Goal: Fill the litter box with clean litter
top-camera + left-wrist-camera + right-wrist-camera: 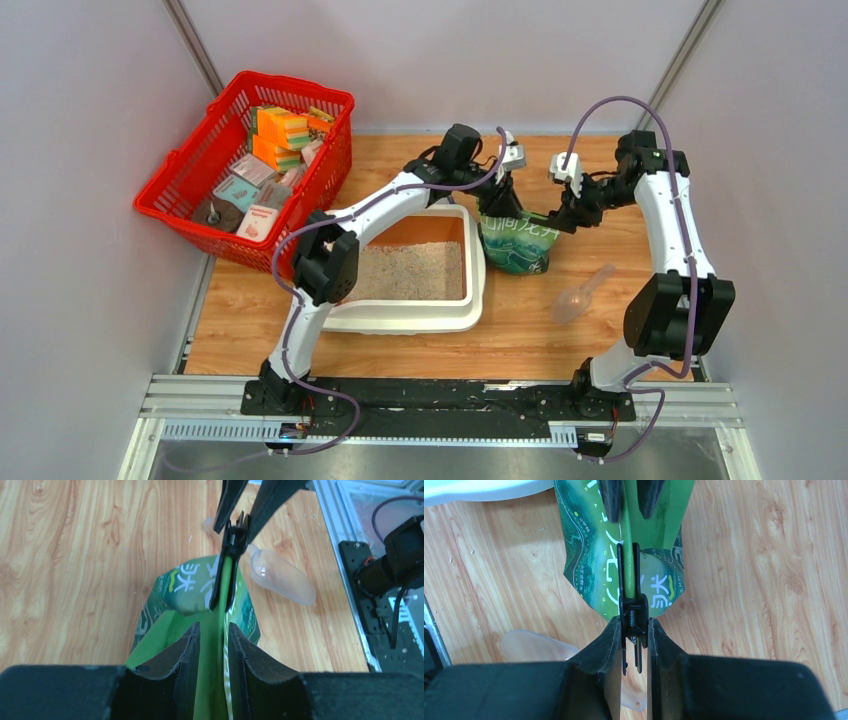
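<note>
Both arms reach forward (elbows bent) to the green bag (520, 248): left gripper (211, 635) is open around its top fold, right gripper (631, 630) pinches its black clip (633, 580). At the bag's 9 o'clock lies the litter box (400, 315), holding clean litter (410, 270).

Light-wood tabletop (250, 325) between plain lilac-grey walls (80, 120), aluminium rail (700, 405) at near edge.

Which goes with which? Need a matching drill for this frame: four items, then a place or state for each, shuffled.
Items:
1. litter box
2. scoop
3. black clip
4. red basket

States:
a. on top of the green bag, pinched by the right hand
b. lying on the table, untouched
c. far left, holding packets
d. holding beige litter

Pairs: 1-d, 2-b, 3-a, 4-c
</note>
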### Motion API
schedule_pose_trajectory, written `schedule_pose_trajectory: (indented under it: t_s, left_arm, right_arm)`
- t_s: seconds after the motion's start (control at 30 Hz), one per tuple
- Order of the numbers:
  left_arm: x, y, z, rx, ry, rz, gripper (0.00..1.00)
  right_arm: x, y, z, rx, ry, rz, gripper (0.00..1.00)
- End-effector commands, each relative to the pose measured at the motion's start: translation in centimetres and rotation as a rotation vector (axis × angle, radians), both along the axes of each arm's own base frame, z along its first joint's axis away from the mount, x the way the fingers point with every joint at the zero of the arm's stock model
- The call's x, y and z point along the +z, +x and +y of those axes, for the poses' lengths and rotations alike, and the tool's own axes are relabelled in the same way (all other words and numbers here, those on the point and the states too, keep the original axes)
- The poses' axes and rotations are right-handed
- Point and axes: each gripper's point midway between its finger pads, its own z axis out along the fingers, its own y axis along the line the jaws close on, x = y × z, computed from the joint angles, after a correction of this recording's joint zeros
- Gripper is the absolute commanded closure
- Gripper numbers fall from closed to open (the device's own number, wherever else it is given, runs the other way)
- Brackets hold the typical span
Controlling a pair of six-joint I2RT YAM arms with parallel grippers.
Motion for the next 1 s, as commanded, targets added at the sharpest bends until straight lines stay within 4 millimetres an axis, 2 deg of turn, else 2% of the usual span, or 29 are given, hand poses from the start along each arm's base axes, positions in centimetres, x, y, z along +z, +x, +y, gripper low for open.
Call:
schedule_pose_trajectory:
  t_s: [0.0, 0.13, 0.33, 0.37, 0.47, 0.5, 0.63, 0.97]
  left_arm:
    - [2.6, -1.1, 2.9, -0.039, 0.015, -0.086, 0.65]
    - [2.4, -1.4, 3.8, -0.042, 0.04, -0.089, 0.65]
    - [2.6, -0.8, 4.2, -0.03, 0.059, -0.104, 0.65]
    - [2.4, -0.8, 4.1, -0.034, 0.063, -0.109, 0.66]
    - [2.5, -0.6, 4.1, -0.033, 0.064, -0.112, 0.8]
    - [2.5, -0.5, 4.2, -0.03, 0.064, -0.114, 0.89]
    - [3.1, 0.0, 3.8, -0.014, 0.042, -0.12, 1.0]
    - [3.5, 0.6, 3.2, 0.002, 0.028, -0.118, 1.0]
  right_arm:
    - [0.2, -4.9, 2.2, 0.005, 0.092, 0.249, 1.0]
    - [0.3, -4.8, 2.4, 0.012, 0.087, 0.24, 1.0]
    - [0.6, -4.6, 2.6, 0.021, 0.081, 0.221, 1.0]
    - [0.5, -4.5, 2.7, 0.022, 0.08, 0.223, 1.0]
    - [0.3, -4.5, 3.1, 0.033, 0.084, 0.229, 1.0]
    - [0.3, -4.5, 3.5, 0.042, 0.084, 0.232, 1.0]
    - [0.0, -4.4, 4.3, 0.063, 0.086, 0.233, 1.0]
    - [-0.5, -3.9, 4.6, 0.065, 0.077, 0.238, 1.0]
